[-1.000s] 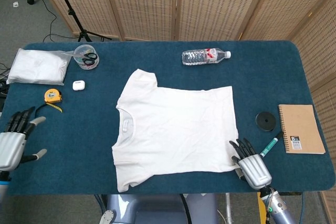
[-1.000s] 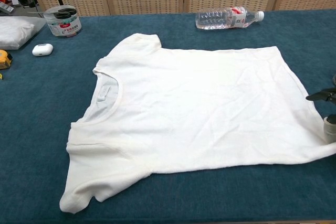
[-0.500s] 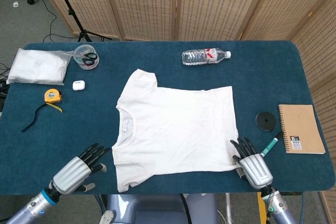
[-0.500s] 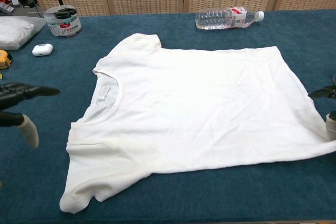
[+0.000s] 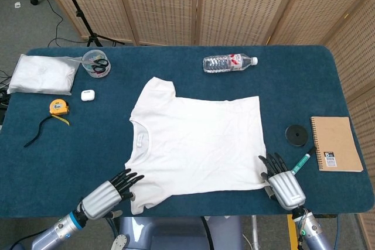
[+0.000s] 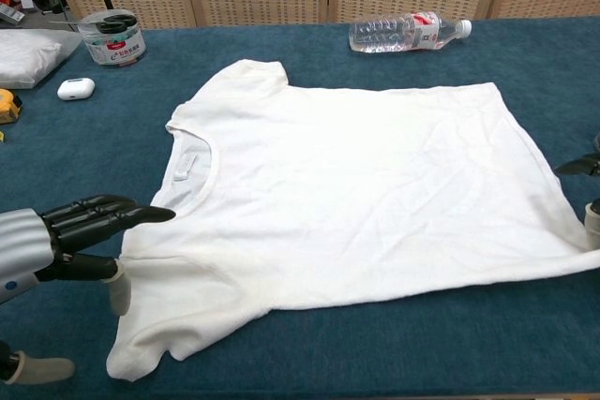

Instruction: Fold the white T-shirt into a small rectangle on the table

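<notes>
Wicker screens [image 5: 193, 4] back blue table [image 5: 304, 86]; T-shirt [image 5: 196, 144] flat between left hand [image 5: 108, 194] and right hand [image 5: 281, 180], fingers spread

1. The right hand [image 6: 591, 199] is cut by the chest view's right edge; only dark fingertips and a pale thumb tip show.
2. Whether those fingers pinch the white T-shirt [image 5: 196, 144] hem cannot be told in either view.
3. The left hand [image 6: 56, 241] runs off the chest view's left edge, its arm unseen.
4. Its index fingertip sits at the near sleeve's edge; contact is unclear.
5. The folded white cloth [image 6: 28, 53] is cropped at the chest view's left edge.
6. The notebook [image 5: 335, 143] label is too small to read.
</notes>
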Robot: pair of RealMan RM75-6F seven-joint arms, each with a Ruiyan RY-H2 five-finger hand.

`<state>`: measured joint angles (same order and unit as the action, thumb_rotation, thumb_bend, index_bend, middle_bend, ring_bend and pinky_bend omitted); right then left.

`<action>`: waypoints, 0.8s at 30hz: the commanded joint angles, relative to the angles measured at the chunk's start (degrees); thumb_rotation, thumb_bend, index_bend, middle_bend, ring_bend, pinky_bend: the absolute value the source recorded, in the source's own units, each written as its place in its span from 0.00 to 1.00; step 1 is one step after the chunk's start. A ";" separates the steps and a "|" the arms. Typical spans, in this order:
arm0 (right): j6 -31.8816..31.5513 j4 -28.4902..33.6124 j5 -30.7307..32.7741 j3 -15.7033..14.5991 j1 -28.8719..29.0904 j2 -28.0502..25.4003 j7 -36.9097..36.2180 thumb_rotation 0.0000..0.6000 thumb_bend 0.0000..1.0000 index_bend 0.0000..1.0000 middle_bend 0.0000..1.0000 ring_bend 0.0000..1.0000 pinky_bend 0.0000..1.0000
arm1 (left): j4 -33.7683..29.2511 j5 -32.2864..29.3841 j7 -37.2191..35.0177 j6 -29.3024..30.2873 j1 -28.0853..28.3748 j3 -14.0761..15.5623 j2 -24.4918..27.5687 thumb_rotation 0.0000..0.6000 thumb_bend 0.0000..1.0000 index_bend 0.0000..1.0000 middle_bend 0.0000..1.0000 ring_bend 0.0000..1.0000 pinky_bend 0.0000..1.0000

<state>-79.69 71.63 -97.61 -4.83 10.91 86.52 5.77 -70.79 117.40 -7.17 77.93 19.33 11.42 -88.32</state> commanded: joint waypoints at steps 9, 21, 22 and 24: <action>0.15 -0.04 1.16 0.52 -0.17 -0.21 0.33 1.00 0.70 0.63 0.12 0.00 0.00 | 2.08 -1.71 -3.05 -0.74 2.06 1.32 -3.85 1.00 0.15 0.50 0.00 0.00 0.00; -0.03 -0.33 2.34 1.29 -0.35 -0.50 0.52 1.00 0.78 0.63 0.12 0.00 0.00 | 1.27 -3.97 -4.47 -2.27 3.98 1.98 -4.04 1.00 0.42 0.53 0.00 0.00 0.00; -0.04 -0.34 2.40 1.33 -0.35 -0.58 0.41 1.00 0.78 0.63 0.12 0.00 0.00 | 1.27 -4.11 -4.60 -2.29 4.07 2.01 -4.10 1.00 0.43 0.55 0.00 0.00 0.00; -0.09 -0.31 2.42 1.38 -0.31 -0.79 0.12 1.00 0.78 0.63 0.12 0.00 0.00 | 1.39 -4.32 -4.91 -2.02 4.18 2.08 -4.30 1.00 0.46 0.58 0.00 0.00 0.00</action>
<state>-79.77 71.32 -95.20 -3.46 10.59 85.76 5.91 -69.45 113.14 -11.99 75.83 23.47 13.47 -92.56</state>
